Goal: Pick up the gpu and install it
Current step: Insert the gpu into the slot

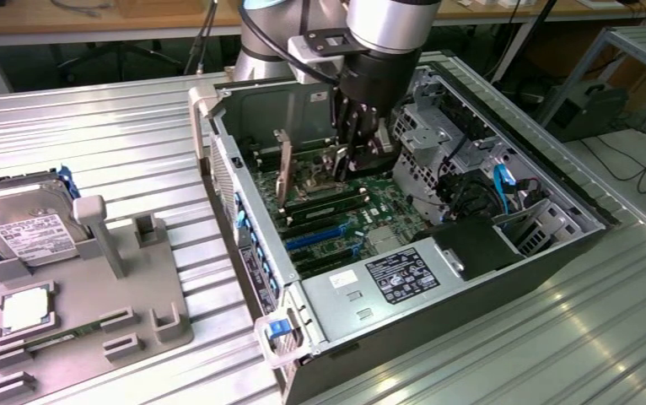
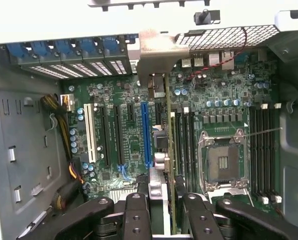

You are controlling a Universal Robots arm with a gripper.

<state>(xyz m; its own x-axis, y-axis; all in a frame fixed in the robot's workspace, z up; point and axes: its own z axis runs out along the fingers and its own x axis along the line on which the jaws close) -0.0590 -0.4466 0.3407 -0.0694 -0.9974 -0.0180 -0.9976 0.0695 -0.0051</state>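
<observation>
Nothing legible is picked up anywhere. A black label (image 1: 410, 278) with pale print is spotted on the silver power supply (image 1: 343, 295), lower centre of the exterior view, but its lines are too small to be read. A white label (image 1: 33, 233) is seen on the hard drive (image 1: 8, 211) at the left edge; no word or number can be made out there either.

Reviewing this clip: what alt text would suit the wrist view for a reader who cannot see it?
The gripper holds the gpu edge-on above the motherboard inside an open computer case, its metal end bracket toward the case's rear slot openings. The card shows between a blue expansion slot and the empty CPU socket.
</observation>
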